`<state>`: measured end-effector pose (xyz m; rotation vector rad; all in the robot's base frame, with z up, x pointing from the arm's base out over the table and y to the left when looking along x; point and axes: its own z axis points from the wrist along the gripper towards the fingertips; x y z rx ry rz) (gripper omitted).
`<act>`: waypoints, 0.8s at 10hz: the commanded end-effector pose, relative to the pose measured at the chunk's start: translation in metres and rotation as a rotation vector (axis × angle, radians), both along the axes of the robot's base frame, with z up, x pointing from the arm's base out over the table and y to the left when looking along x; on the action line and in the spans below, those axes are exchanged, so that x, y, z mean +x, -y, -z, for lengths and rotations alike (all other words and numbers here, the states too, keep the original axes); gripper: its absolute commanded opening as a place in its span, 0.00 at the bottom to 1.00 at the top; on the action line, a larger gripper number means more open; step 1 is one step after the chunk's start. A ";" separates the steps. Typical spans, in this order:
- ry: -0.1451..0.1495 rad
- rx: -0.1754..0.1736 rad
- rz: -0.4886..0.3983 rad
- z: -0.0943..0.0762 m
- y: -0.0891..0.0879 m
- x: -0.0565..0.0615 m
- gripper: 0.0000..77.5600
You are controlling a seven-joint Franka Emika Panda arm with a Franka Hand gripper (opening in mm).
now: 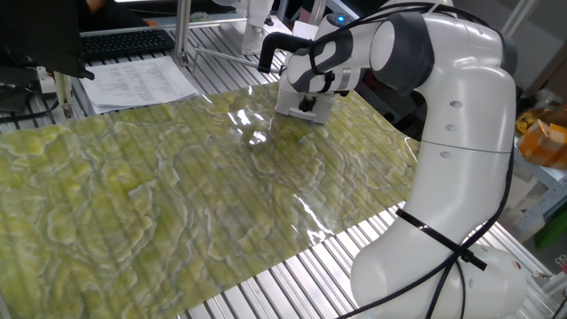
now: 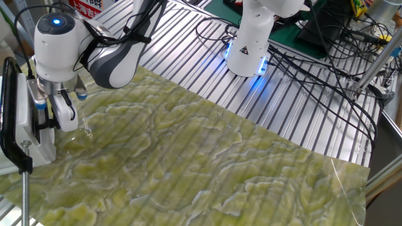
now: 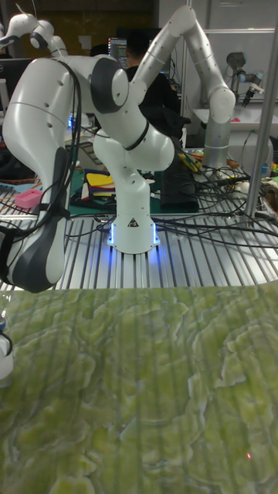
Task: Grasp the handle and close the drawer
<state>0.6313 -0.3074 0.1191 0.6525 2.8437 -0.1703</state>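
The drawer [image 1: 290, 104] is a small white box at the far edge of the green mat, seen also in the other fixed view as the drawer [image 2: 36, 133] at the left edge. My gripper [image 1: 307, 105] is closed on its handle, fingers slightly apart. In the other fixed view the gripper [image 2: 53, 118] points down at the drawer front. The handle is covered by the fingers [image 2: 65, 112] and does not show on its own. The tall fixed view shows only the arm's upper links; drawer and handle are out of view there.
A green marbled mat [image 1: 177, 195] covers the slatted metal table. Papers [image 1: 142, 81] and a keyboard [image 1: 124, 42] lie behind it, beside a metal post [image 1: 182, 31]. A black clamp [image 2: 12, 125] stands by the drawer. A second robot base [image 2: 248, 50] and cables [image 2: 314, 69] sit farther off.
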 end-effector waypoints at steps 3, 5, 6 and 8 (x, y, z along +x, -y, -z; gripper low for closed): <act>0.017 -0.023 -0.013 -0.015 0.002 0.016 0.01; 0.000 -0.008 0.011 -0.017 0.003 0.015 0.01; -0.003 0.001 0.022 -0.017 0.003 0.015 0.01; 0.004 0.017 0.093 -0.017 0.005 0.015 0.01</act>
